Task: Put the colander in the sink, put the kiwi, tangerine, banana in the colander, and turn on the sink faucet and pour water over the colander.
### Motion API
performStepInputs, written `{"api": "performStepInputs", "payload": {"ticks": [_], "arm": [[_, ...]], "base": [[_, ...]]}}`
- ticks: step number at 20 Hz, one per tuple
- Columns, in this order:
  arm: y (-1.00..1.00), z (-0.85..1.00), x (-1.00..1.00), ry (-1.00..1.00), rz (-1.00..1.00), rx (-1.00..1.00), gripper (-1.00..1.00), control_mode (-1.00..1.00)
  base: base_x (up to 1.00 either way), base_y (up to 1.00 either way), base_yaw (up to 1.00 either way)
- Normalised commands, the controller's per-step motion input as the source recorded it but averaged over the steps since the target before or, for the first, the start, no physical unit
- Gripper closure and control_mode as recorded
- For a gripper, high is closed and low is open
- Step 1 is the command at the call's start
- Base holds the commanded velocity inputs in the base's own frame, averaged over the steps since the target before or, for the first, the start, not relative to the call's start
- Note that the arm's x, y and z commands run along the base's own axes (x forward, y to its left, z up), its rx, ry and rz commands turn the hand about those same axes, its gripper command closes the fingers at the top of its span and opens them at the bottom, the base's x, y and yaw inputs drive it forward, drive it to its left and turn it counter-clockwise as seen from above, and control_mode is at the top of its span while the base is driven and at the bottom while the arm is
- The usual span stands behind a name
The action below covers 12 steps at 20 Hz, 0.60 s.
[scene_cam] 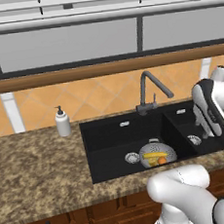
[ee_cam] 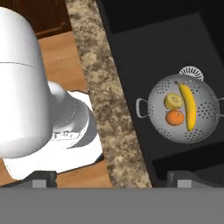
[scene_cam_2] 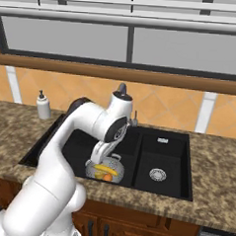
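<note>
Three fruits, the kiwi (ee_cam: 173, 101), tangerine (ee_cam: 175, 117) and banana (ee_cam: 188, 106), lie in the colander (ee_cam: 204, 124) at the hand view's right, inside the sink (scene_cam: 107, 139), while the gripper (ee_cam: 111, 178) stands spread wide, grasping nothing.

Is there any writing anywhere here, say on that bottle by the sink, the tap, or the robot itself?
None that can be read.
White soap dispenser bottle: plain, no label.
Tall dark grey gooseneck faucet: no markings.
Round grey metal colander: no stamp or brand.
</note>
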Motion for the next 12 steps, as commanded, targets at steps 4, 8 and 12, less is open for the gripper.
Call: {"api": "performStepInputs", "payload": {"ticks": [4,8,12], "arm": [[-0.31,0.04,0.53,-0.02,0.08,0.46,-1.0,-1.0],[-0.14,0.02,0.46,0.0,-0.02,0.55,-1.0,-1.0],[0.16,0.01,0.41,-0.04,-0.25,0.29,-1.0,-1.0]], "base": [[0.0,0.0,0.0],[0.0,0.0,0.0],[0.0,0.0,0.0]]}}
